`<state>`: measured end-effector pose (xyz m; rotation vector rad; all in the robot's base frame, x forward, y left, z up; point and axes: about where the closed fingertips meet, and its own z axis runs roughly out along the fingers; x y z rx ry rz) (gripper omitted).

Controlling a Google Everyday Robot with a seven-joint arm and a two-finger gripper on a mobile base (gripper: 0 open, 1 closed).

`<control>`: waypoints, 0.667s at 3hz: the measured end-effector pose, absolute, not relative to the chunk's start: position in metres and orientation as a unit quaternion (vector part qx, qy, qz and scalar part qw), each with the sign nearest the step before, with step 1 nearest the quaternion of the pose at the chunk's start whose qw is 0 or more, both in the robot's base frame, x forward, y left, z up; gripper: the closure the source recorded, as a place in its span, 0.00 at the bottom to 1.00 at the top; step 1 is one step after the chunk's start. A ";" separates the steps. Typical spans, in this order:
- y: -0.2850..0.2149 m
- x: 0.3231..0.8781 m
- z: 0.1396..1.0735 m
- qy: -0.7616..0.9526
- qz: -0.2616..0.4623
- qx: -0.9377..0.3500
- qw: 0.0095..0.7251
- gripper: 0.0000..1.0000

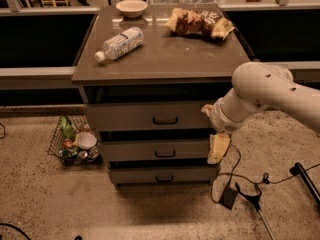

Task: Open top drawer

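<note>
The top drawer (145, 116) is the tallest, widest grey-brown front of three in the cabinet, just under the tabletop, with a small black bar handle (165, 120) at its middle. Its front sits in line with the cabinet face. My gripper (218, 148) is a pale yellowish piece hanging down from the white arm (260, 91) at the cabinet's right front corner. It is level with the middle drawer (155, 151), to the right of and below the top drawer's handle, and apart from it.
On the tabletop (165, 54) lie a water bottle (120, 43), a small bowl (131, 7) and a snack bag (199, 22). A wire basket (75, 143) of items stands on the floor at the left. Cables and a black box (229, 196) lie at the right. The bottom drawer (162, 175) is lowest.
</note>
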<state>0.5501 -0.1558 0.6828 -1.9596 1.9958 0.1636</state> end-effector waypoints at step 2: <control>-0.156 0.551 0.684 0.703 0.048 -0.689 0.170 0.00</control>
